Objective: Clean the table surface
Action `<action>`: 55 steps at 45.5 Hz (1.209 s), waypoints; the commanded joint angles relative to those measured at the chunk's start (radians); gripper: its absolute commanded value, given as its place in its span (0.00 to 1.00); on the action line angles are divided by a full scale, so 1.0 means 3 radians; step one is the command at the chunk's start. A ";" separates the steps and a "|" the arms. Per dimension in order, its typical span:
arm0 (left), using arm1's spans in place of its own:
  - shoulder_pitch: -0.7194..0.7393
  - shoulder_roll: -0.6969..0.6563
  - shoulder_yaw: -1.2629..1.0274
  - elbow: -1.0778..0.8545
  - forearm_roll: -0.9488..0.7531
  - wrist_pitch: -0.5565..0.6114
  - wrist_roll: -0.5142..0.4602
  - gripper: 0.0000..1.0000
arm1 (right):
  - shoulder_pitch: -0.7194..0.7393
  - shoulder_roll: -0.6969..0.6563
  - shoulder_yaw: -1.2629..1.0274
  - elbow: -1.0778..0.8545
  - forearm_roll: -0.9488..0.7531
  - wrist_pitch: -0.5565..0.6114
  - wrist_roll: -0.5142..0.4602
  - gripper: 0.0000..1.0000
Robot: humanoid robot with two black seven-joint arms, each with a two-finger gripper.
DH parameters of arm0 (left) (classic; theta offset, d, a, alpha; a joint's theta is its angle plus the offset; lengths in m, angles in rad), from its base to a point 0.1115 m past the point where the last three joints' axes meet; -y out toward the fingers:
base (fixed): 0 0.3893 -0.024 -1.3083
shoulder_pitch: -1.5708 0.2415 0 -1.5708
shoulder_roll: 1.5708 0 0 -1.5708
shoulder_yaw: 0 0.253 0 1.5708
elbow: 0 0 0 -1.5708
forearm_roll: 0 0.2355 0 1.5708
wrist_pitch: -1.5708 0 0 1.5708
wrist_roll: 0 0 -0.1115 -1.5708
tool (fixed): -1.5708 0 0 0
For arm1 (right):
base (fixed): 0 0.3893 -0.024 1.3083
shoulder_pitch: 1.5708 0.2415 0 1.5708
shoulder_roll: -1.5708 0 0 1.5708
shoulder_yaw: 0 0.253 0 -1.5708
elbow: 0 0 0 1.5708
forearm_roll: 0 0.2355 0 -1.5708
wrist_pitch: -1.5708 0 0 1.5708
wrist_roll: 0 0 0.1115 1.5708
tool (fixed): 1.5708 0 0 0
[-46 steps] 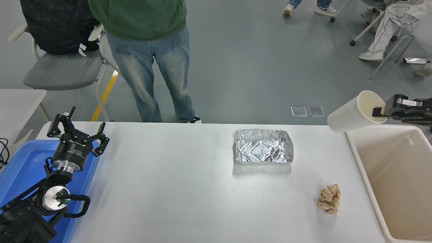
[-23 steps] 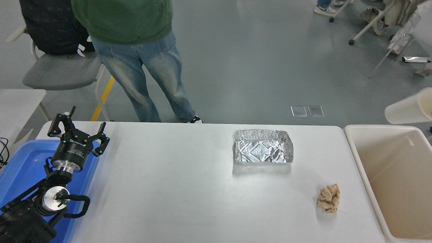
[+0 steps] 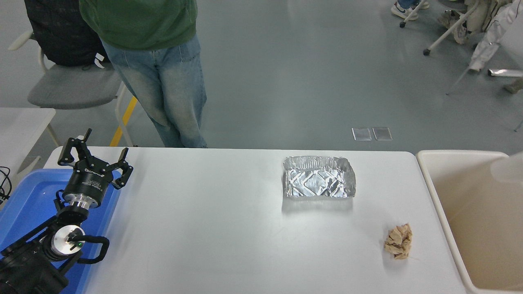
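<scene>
Bench surface (image 3: 212, 228), wide and white, fills the lower middle of the head view between a blue tray (image 3: 24, 200) at its left and a cream tub (image 3: 482, 228) at its right edge. On it sit a foil tray (image 3: 318, 181) and, nearer the tub, a crumpled brown paper ball (image 3: 398, 241). Left end effector (image 3: 94, 160) hangs parked over the blue tray, fingers spread apart
</scene>
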 commanded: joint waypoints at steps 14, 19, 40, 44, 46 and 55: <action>0.0000 0.0001 0.0000 0.0001 0.0000 0.0000 0.0003 0.99 | -0.0563 0.1344 -0.0038 -0.1744 0.0042 -0.0552 0.0123 0.00; 0.0000 0.0001 0.0000 0.0001 0.0000 0.0000 0.0003 0.99 | -0.0594 0.1492 -0.0022 -0.1749 0.0047 -0.0680 0.0087 0.00; 0.0000 0.0001 0.0000 0.0001 0.0000 0.0000 0.0003 0.99 | -0.0640 0.1707 -0.0058 -0.1749 0.0313 -0.0998 -0.0158 0.00; 0.0000 -0.0004 0.0000 0.0001 0.0000 0.0000 0.0003 0.99 | -0.0640 0.1707 -0.0058 -0.1749 0.0318 -0.1023 -0.0158 0.00; 0.0000 0.0001 0.0000 0.0001 0.0000 0.0000 0.0003 0.99 | -0.0640 0.1707 -0.0063 -0.1749 0.0339 -0.1038 -0.0163 0.00; 0.0000 0.0001 0.0000 0.0001 0.0000 0.0000 -0.0002 0.99 | -0.0640 0.1712 -0.0063 -0.1749 0.0344 -0.1049 -0.0189 0.00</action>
